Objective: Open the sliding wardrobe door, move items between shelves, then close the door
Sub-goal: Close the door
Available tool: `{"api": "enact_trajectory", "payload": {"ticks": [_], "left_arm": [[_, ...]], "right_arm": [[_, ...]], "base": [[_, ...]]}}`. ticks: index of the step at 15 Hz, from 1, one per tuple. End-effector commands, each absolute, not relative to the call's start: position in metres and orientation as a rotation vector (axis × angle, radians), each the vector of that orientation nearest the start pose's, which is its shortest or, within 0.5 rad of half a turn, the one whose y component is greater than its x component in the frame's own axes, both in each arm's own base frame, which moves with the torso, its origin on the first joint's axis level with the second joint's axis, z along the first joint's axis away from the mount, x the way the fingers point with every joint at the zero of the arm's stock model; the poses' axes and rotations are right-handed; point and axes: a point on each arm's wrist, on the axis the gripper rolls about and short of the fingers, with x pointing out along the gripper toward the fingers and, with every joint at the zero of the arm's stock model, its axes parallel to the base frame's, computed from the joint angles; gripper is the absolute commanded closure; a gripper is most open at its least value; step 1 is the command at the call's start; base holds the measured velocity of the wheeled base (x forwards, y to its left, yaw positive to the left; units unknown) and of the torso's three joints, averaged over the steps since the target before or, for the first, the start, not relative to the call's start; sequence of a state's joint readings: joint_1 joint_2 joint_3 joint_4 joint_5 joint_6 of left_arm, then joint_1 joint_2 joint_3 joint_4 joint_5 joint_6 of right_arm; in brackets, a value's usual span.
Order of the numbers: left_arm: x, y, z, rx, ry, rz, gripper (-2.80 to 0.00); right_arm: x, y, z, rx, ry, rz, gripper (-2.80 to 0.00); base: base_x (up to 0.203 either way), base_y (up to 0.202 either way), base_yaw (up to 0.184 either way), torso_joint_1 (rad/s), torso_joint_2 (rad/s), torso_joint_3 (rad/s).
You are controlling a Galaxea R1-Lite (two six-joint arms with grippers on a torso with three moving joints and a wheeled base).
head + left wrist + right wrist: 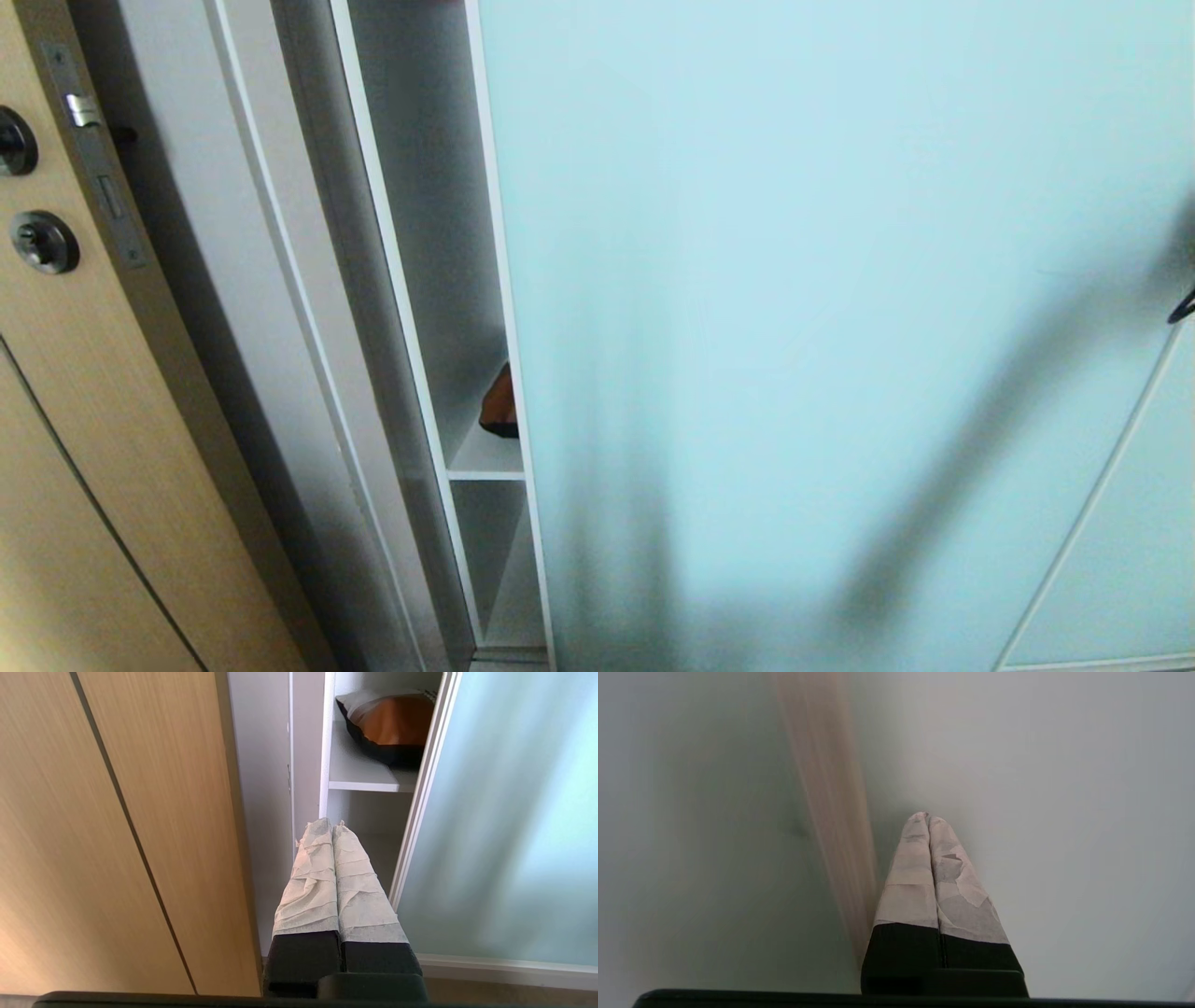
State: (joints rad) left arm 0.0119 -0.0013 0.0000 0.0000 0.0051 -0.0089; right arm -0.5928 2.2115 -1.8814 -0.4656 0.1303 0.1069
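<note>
Sliding wardrobe door (794, 308) filled most of the head view, leaving a narrow gap at 9 o'clock. Through it the pillow (390, 725) sat on a white shelf (359, 772). Wooden door (65, 448) farther toward 9. Left claw (331, 826) pressed together, empty, facing the gap. Right claw (927, 816) pressed together, close to the glass.
</note>
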Motion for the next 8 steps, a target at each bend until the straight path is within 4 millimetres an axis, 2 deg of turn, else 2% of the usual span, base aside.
{"api": "enact_trajectory", "payload": {"ticks": [1, 5, 8], "left_arm": [[-0.023, 0.0, 0.075, -0.009, 0.001, 0.018, 0.0], [-0.023, 0.0, 0.075, -0.009, 0.001, 0.018, 0.0], [-0.023, 0.0, 0.075, -0.009, 0.001, 0.018, 0.0]], "right_arm": [[0.396, -0.255, 0.267, 0.06, -0.147, -0.438, 0.0], [0.4, -0.243, 0.263, 0.073, -0.127, -0.414, 0.0], [0.391, -0.23, 0.265, 0.081, -0.103, -0.397, 0.0]], "base": [[0.0, 0.0, 0.0, 0.0, 0.0, 0.0], [0.0, 0.0, 0.0, 0.0, 0.0, 0.0], [0.0, 0.0, 0.0, 0.0, 0.0, 0.0]]}}
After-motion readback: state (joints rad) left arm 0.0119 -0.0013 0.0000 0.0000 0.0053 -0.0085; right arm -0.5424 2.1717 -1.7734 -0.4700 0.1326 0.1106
